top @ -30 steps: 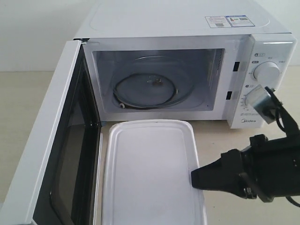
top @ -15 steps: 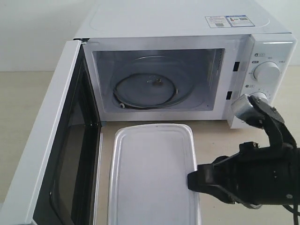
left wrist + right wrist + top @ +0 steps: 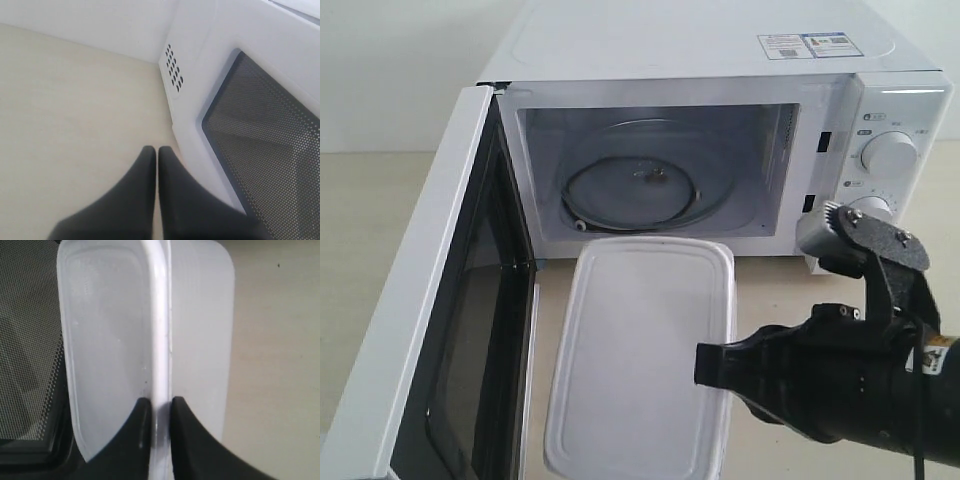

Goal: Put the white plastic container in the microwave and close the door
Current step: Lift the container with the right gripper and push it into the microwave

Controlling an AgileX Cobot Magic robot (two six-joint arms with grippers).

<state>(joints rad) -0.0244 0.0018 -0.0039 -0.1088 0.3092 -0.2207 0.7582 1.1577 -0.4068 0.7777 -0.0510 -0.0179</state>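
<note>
R tool: right gripper point(image 3: 705, 365), lower right of ext. view, jaws pinched on the rim of the white plastic container point(image 3: 645, 350); the R wrist view shows a fingertip on each side of the rim.
L tool: left gripper point(image 3: 156, 152), jaws pressed together w/ nothing between; not seen in ext. view.
Container pos: centre to lower centre of ext. view, in front of the microwave point(image 3: 720, 60), lid on. Far short end sits at the sill of the cavity point(image 3: 650, 180); not inside yet.
Lift: near end looks raised off the table point(image 3: 380, 200), judging by the shadow; can't say for sure.
Long axis: runs from bottom centre up to the cavity mouth, i.e. pointing straight in.
Grip pt: on the right long edge, about midway along it.
Key relation: cavity lies dead ahead of the far end, a thin dark coil lying inside; prob. a straight push fwd.
Door point(image 3: 430, 330): swung wide, left of frame, clear of the path.
Nearer arm for door: L; its tips are just beside the door's mesh window.
</note>
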